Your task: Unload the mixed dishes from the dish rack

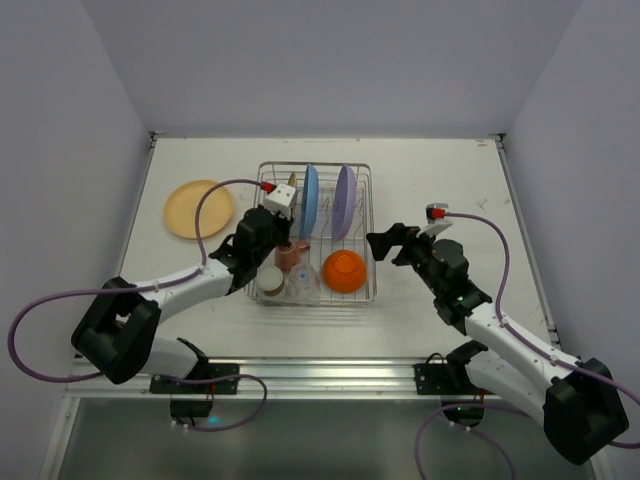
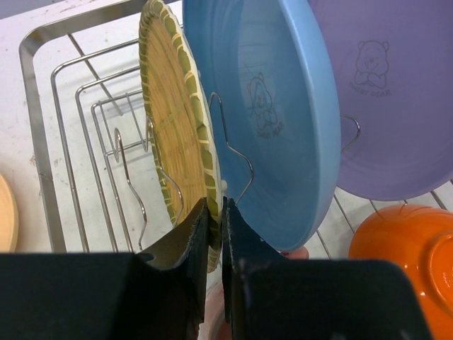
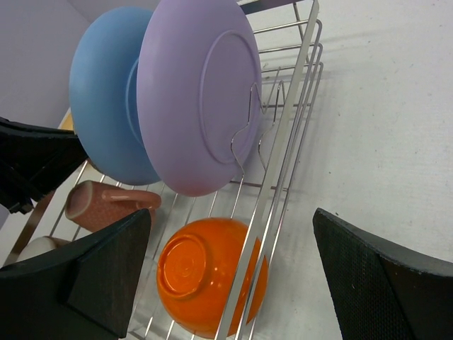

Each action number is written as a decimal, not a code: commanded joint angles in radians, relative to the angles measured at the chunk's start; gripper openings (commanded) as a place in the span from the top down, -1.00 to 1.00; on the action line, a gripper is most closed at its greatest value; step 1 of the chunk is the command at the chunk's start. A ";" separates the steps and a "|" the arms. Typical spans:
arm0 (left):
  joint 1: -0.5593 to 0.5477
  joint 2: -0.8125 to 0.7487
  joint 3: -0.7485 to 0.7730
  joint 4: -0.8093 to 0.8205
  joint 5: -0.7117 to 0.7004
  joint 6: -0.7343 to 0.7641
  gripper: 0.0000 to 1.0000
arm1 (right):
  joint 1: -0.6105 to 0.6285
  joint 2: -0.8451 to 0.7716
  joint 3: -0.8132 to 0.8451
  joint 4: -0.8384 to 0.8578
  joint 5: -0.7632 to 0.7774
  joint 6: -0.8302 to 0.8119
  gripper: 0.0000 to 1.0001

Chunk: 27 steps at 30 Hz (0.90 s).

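The dish rack holds a yellow woven plate, a light-blue plate and a lavender plate upright in the prongs. An upside-down orange bowl, a pink mug on its side, a cream cup and a clear glass are at its near end. My left gripper is shut on the yellow plate's lower rim. My right gripper is open and empty, just right of the rack, above the orange bowl.
A tan plate lies flat on the table left of the rack. The rack's wire wall runs beyond my right gripper's fingers. Side walls enclose the table at left, right and back.
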 commanded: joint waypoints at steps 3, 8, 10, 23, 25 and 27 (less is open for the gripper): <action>-0.003 -0.079 0.039 -0.019 -0.054 -0.003 1.00 | 0.005 0.004 0.034 0.019 0.000 -0.013 -0.98; -0.003 -0.131 0.088 -0.085 -0.083 -0.002 1.00 | 0.005 0.007 0.037 0.019 0.006 -0.015 -0.98; -0.003 -0.153 0.124 -0.112 -0.081 -0.002 1.00 | 0.003 0.009 0.038 0.018 0.003 -0.015 -0.98; -0.001 -0.216 0.263 -0.277 -0.120 -0.043 1.00 | 0.005 -0.002 0.035 0.015 0.001 -0.016 -0.98; -0.001 -0.223 0.280 -0.303 -0.152 -0.046 1.00 | 0.005 0.000 0.037 0.013 0.000 -0.018 -0.98; -0.001 -0.236 0.294 -0.318 -0.173 -0.046 1.00 | 0.005 0.001 0.037 0.013 -0.002 -0.018 -0.98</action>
